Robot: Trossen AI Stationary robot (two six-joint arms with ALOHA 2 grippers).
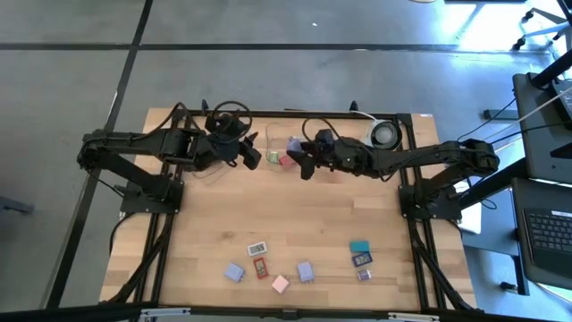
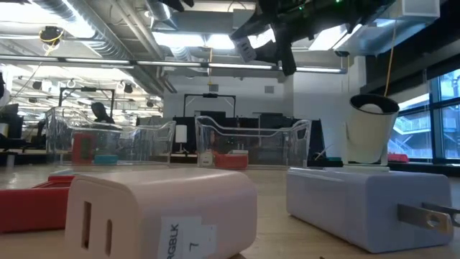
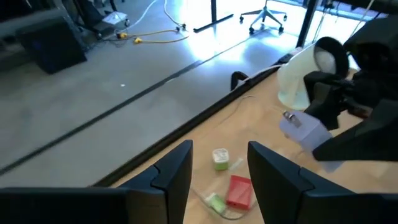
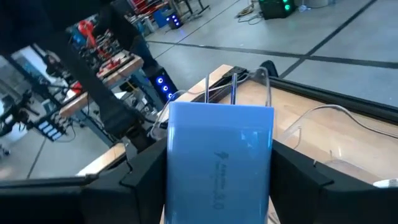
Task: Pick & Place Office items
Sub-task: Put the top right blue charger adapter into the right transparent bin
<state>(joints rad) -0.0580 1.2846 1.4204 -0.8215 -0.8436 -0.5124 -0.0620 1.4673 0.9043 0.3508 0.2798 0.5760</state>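
A clear tray (image 1: 275,134) stands at the table's far middle and holds a green block (image 3: 220,158) and a red block (image 3: 239,191). My left gripper (image 1: 253,159) (image 3: 217,168) hovers open and empty to the left of the tray. My right gripper (image 1: 301,161) (image 4: 217,162) is shut on a lavender-blue block (image 4: 217,149) with two metal prongs, over the tray's right part; the block also shows in the left wrist view (image 3: 306,132). Several more blocks lie near the table's front edge, among them a white one (image 1: 257,248), a pink one (image 1: 280,283) and a teal one (image 1: 359,246). My right gripper pinches the lavender-blue block by its two opposite long sides (image 4: 175,155) between its two fingers. The block's prong end (image 4: 233,93) points away from the wrist. The block is lifted clear, above the tray.
A round white object with a dark centre (image 1: 384,134) stands at the far right, beside the right arm. In the low view, clear trays (image 2: 244,140) stand behind a pink block (image 2: 158,208), a lavender block (image 2: 359,205) and a red block (image 2: 32,205). The table's middle is bare wood (image 1: 295,210).
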